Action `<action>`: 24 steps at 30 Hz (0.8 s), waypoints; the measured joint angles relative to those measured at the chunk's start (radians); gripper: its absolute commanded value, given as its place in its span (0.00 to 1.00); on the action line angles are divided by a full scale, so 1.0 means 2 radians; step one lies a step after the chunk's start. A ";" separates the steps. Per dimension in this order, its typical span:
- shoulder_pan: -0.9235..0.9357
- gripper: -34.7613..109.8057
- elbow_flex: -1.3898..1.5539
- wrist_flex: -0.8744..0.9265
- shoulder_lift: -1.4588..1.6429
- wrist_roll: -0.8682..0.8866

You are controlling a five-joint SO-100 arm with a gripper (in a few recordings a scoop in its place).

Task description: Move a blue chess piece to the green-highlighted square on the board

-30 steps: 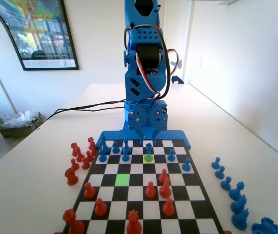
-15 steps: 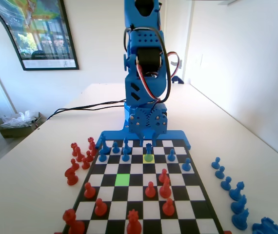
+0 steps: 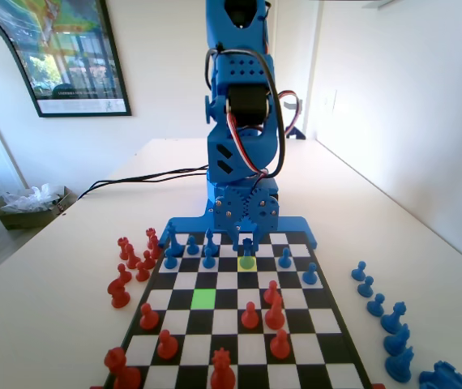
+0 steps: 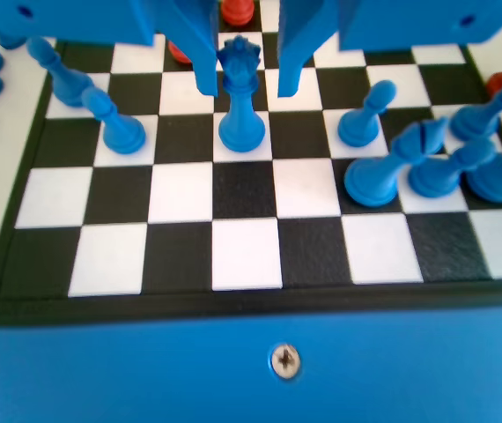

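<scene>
The blue arm's gripper (image 4: 245, 84) hangs low over the board (image 4: 233, 282), near the arm's end. In the wrist view its two jaws stand apart, one on each side of the crowned head of the blue chess piece (image 4: 241, 101). A thin gap shows on both sides, so the jaws are only slightly open and not clamping anything. The piece stands upright on a white square in that view.

In the fixed view the gripper (image 3: 247, 235) sits just above the same piece (image 3: 247, 247), which rises from the pale yellow-green square (image 3: 247, 262) in the board's second row from the arm. The green-highlighted square (image 3: 203, 297) lies nearer the camera and to the left in this view, two rows closer and two files over, with nothing standing on it.

Around the piece, other blue chessmen (image 3: 192, 245) line the far rows. Red pieces (image 3: 250, 315) stand across the near half of the board (image 3: 340, 340), and more red pieces (image 3: 121, 289) cluster off its left edge on the table (image 3: 61, 292). A row of blue pieces (image 3: 377, 305) waits on the table to the right.
</scene>
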 measured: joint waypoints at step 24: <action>0.014 0.25 -0.039 0.078 0.010 -0.008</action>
